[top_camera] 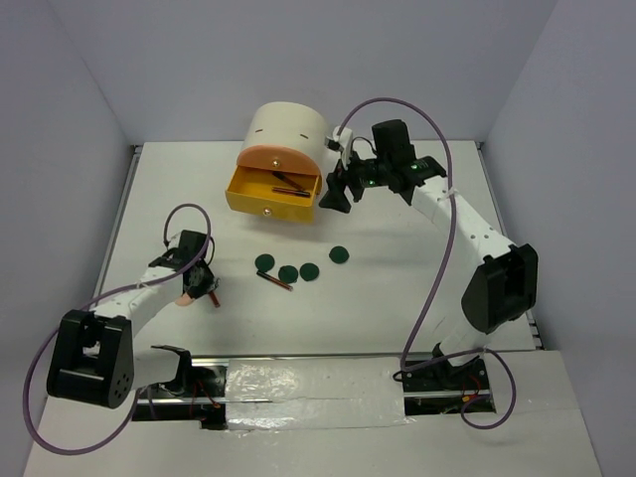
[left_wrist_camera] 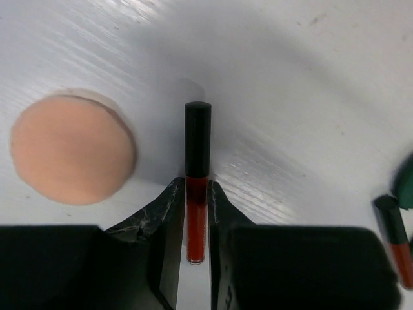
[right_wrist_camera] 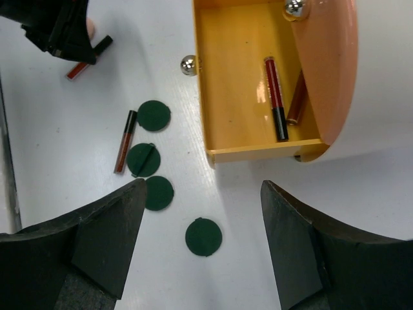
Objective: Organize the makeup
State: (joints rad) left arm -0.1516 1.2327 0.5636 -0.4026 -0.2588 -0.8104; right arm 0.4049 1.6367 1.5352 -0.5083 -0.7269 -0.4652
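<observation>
My left gripper (top_camera: 206,285) is low over the table with its jaws closed against both sides of a dark-red stick (left_wrist_camera: 196,194) with a black cap. A peach round puff (left_wrist_camera: 71,150) lies just left of it. Several dark green discs (top_camera: 288,273) and another dark-red stick (top_camera: 274,281) lie mid-table; they also show in the right wrist view, the discs (right_wrist_camera: 143,159) and the stick (right_wrist_camera: 125,141). My right gripper (top_camera: 333,194) is open and empty above the table, beside the open yellow drawer (right_wrist_camera: 240,84). Two sticks (right_wrist_camera: 275,97) lie in the drawer.
The cream drum-shaped cabinet (top_camera: 288,124) stands at the back centre, with its yellow drawer (top_camera: 260,204) pulled out toward me and an orange front (right_wrist_camera: 329,64) above it. A silver knob (right_wrist_camera: 188,65) sticks out of the drawer front. White walls enclose the table.
</observation>
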